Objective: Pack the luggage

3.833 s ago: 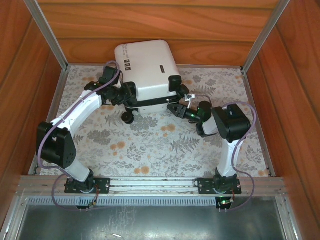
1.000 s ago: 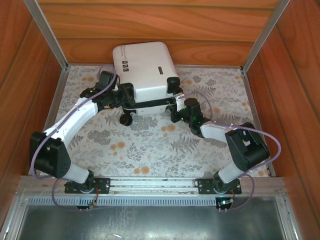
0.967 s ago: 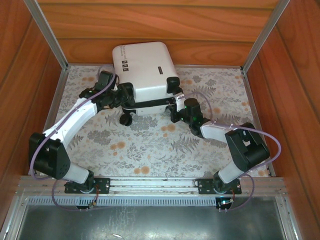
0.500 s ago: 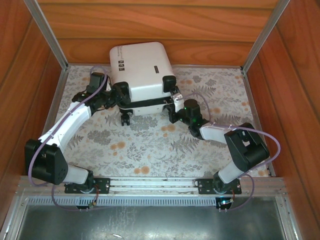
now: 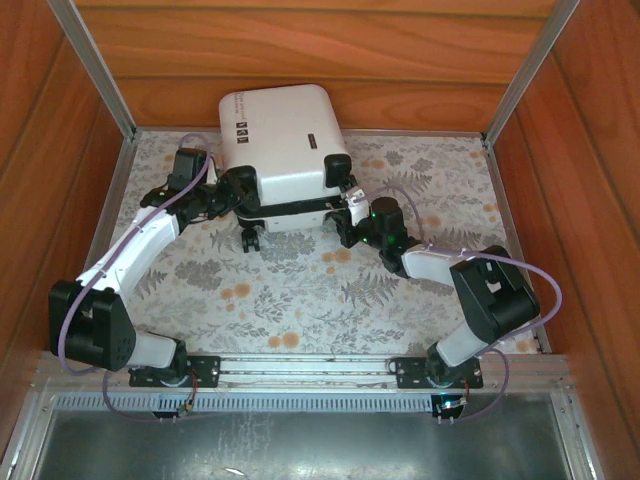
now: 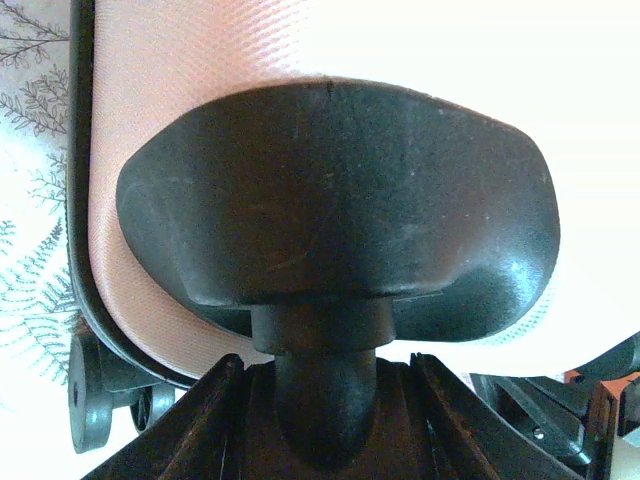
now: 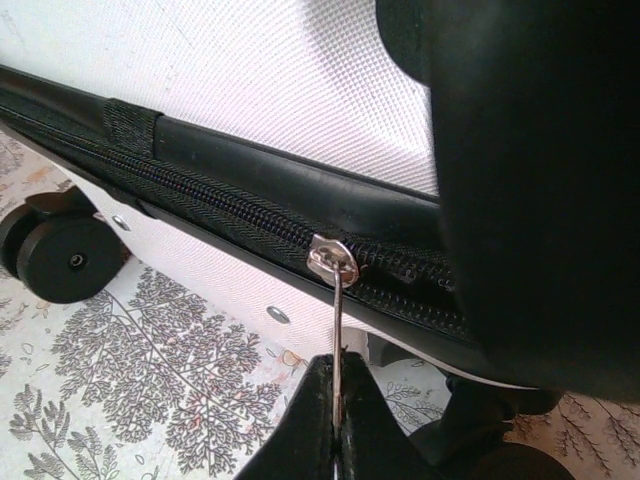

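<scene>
The luggage (image 5: pixel 285 130) is a white hard-shell case lying closed at the back middle of the table, its black wheels (image 5: pixel 250 240) toward me. My left gripper (image 5: pixel 232 193) is at its left wheel corner. In the left wrist view, the left gripper (image 6: pixel 328 368) is shut on the stem of a black wheel housing (image 6: pixel 340 200). My right gripper (image 5: pixel 350 208) is at the case's right front corner. The right wrist view shows the right gripper (image 7: pixel 338 385) shut on the thin metal zipper pull (image 7: pixel 339 320), which hangs from the slider (image 7: pixel 332 258) on the black zipper.
Wooden walls (image 5: pixel 300 45) and aluminium posts (image 5: pixel 95 70) box in the floral tablecloth (image 5: pixel 300 300). The case sits against the back wall. Another wheel (image 7: pixel 70 260) stands on the cloth left of the zipper pull. Open cloth lies between the case and the arm bases.
The luggage has shifted a little left and turned slightly, and my left arm has swung left with it. The right gripper has closed on the zipper pull.
</scene>
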Controlling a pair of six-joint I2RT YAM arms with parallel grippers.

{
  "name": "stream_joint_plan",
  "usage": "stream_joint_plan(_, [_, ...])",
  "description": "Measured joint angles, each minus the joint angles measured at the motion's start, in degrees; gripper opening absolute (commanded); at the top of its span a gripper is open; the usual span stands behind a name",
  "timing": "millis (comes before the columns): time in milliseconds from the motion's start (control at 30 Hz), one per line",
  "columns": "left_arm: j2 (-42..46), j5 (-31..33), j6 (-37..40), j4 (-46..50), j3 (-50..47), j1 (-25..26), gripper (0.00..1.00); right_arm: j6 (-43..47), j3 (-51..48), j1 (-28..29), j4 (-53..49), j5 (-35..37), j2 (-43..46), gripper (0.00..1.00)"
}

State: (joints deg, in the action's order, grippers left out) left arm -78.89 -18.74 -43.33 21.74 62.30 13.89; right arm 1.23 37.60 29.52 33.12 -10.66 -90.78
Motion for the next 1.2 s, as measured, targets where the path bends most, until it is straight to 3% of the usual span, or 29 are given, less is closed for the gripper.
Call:
stream_joint_plan(200, [1.0, -3.9, 0.1, 1.1, -0.6, -2.7, 0.0, 0.0, -1.4, -0.9, 3.0, -4.0, 0.0, 0.0])
stream_joint_plan(300, [2.2, -3.5, 2.4, 2.0, -1.3, -7.0, 0.0, -4.4, -2.6, -6.4, 2.2, -5.1, 0.3, 0.0])
stream_joint_plan(367, [2.4, -4.4, 4.6, 2.6, -1.3, -8.6, 0.0, -6.1, -2.5, -7.1, 2.0, -6.1, 0.5, 0.0])
stream_joint_plan(567, [2.5, -3.5, 8.3, 2.8, -1.3, -11.1, 0.0, -9.3, -3.5, -12.1, -0.4, 0.7, 0.8, 0.0])
stream_joint_plan(700, [2.6, -3.4, 9.6, 3.2, -1.3, -12.6, 0.0, -9.8, -3.6, -12.3, -1.4, 2.1, 0.8, 0.01])
stream_joint_plan(733, [2.6, -3.5, 10.3, 3.3, -1.2, -13.2, 0.1, -9.9, -3.5, -12.3, -1.6, 2.0, 0.8, 0.08])
stream_joint_plan(767, [2.6, -3.5, 10.8, 3.6, -1.1, -13.7, 0.25, -10.0, -3.4, -12.3, -2.0, 1.9, 0.8, 0.22])
stream_joint_plan(800, [2.6, -3.5, 11.6, 4.0, -0.9, -14.2, 0.47, -10.2, -3.1, -12.3, -2.5, 1.3, 0.8, 0.39])
stream_joint_plan(867, [2.6, -2.9, 12.0, 4.9, -0.4, -14.8, 0.67, -9.9, -2.4, -12.3, -2.8, -0.4, 0.5, 0.48])
stream_joint_plan(933, [3.1, -0.9, 11.7, 4.9, 1.3, -15.1, 1.0, -9.4, -1.6, -12.3, -2.7, -2.6, 0.1, 0.53])
stream_joint_plan(1067, [7.9, 8.1, 14.1, 7.6, 5.0, -11.9, 1.0, -9.0, -0.7, -12.3, -2.7, -5.6, -0.3, 0.56])
stream_joint_plan(1200, [12.0, 19.0, 17.9, 13.8, 12.7, -2.1, 1.0, -8.4, 0.6, -12.3, -5.0, -5.7, -0.4, 0.59])
